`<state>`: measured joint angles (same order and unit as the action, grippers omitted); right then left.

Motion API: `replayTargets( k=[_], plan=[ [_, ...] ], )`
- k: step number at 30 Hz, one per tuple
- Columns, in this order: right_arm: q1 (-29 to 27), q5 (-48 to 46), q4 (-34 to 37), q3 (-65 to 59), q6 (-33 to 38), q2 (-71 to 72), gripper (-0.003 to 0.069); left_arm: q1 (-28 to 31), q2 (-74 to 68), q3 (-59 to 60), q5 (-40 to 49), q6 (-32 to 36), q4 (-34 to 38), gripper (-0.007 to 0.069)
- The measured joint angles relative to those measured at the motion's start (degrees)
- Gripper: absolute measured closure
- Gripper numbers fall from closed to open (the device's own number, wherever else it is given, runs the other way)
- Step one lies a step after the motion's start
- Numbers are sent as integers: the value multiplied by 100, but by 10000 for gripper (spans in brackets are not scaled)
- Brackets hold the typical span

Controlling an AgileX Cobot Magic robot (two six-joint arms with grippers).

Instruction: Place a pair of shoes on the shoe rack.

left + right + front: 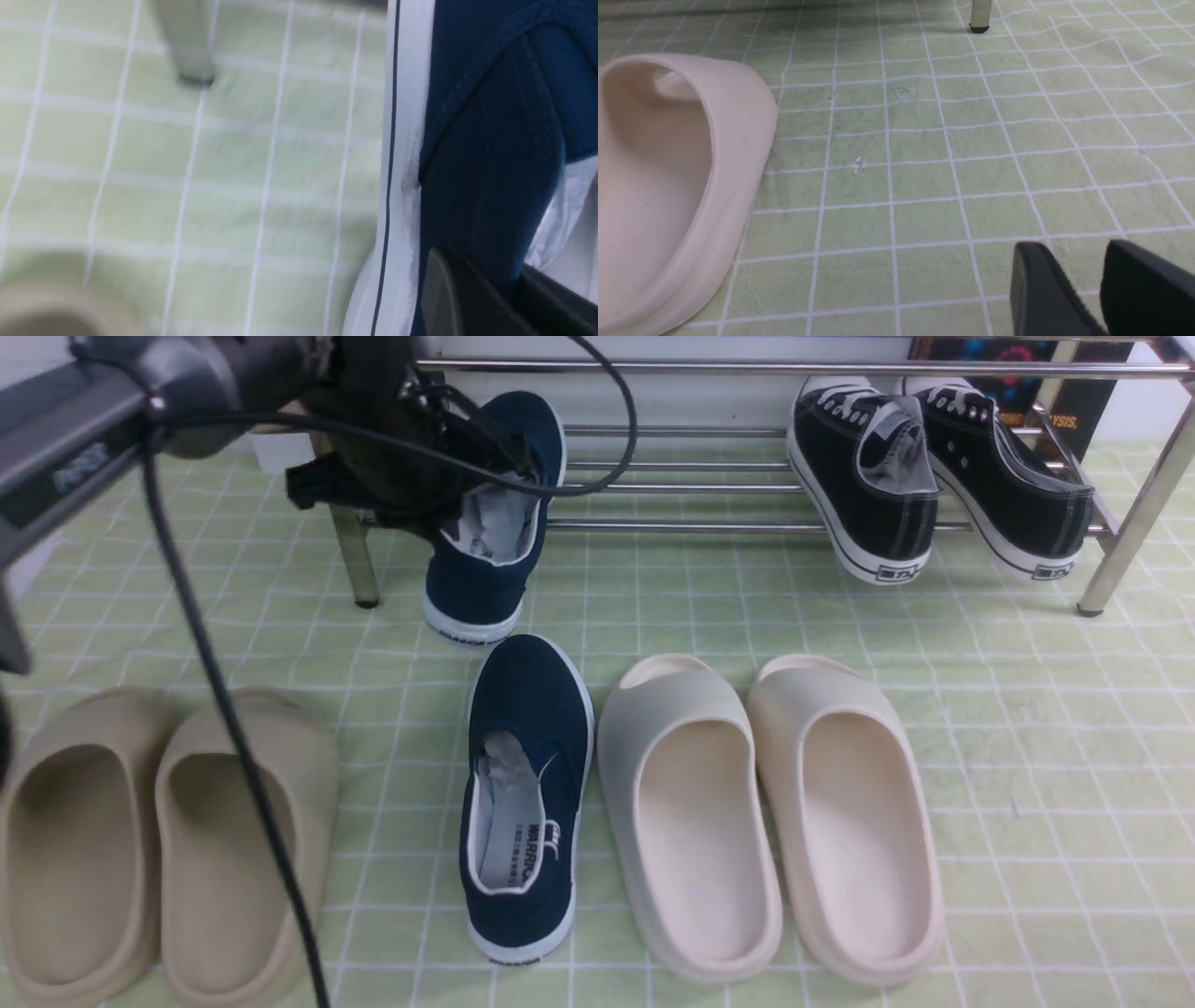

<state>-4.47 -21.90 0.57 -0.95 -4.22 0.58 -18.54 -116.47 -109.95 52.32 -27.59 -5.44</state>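
Note:
One navy slip-on shoe [495,513] hangs heel-down against the front left of the chrome shoe rack [709,485], its toe up at the bars and its heel above the mat. My left gripper [495,284] is shut on this shoe's side wall [490,154], one finger outside and one inside the opening. The left arm [373,429] covers the gripper in the front view. The second navy shoe [527,793] lies flat on the green mat, heel toward me. My right gripper [1078,284] is open and empty, low over the mat; it is out of the front view.
Two black lace-up sneakers [934,476] lean on the rack's right part. A cream slide pair [766,812] lies right of the floor shoe, one slide [668,177] near my right gripper. A beige slide pair [159,840] lies at the left. A rack leg [359,565] stands beside the held shoe.

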Motion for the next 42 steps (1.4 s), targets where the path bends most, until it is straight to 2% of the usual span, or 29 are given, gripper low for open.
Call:
replayTargets(
  k=[7,10,12,14,15,17,19,20,21,22,26,30,32,33,36,38,42],
  plan=[
    [0,0,0,0,0,0,421,0,-1293,-1833,37,24,-257,605],
    [0,0,0,0,0,0,421,0,-1562,-2147,-160,19,-349,602],
    [0,0,0,0,0,0,421,0,-1691,-2210,-367,-9,-388,571],
    [0,0,0,0,0,0,421,0,-1726,-2216,-519,-106,-484,507],
    [0,0,0,0,0,0,421,-6,-1726,-2216,-596,-281,-614,438],
    [0,0,6,0,0,0,421,-6,-1699,-2255,-611,-475,-927,351],
    [0,0,6,0,0,0,421,-6,-1657,-2266,-541,-561,-1099,279],
    [0,0,6,0,0,0,421,0,-1535,-2272,-199,-530,-1202,218],
    [0,0,6,0,0,0,421,0,-1517,-2272,-143,-514,-1202,203],
    [0,0,6,0,0,0,421,0,-1393,-2272,298,-298,-1146,160],
    [0,0,0,0,0,0,421,0,-820,-2260,1635,757,-379,111],
    [0,0,0,0,0,0,419,0,-72,-1477,1806,1292,670,102],
    [0,0,0,0,0,0,419,-13,478,-425,1819,1422,1242,102],
    [0,0,0,0,0,0,419,-13,478,-325,1819,1435,1242,102],
    [0,0,0,0,0,0,419,-104,976,1153,1744,1607,1581,102],
    [0,0,0,0,0,0,419,-321,1317,2337,1246,1630,1617,102],
    [0,0,0,0,0,0,419,-574,1589,3434,454,1559,1617,102]
  ],
)
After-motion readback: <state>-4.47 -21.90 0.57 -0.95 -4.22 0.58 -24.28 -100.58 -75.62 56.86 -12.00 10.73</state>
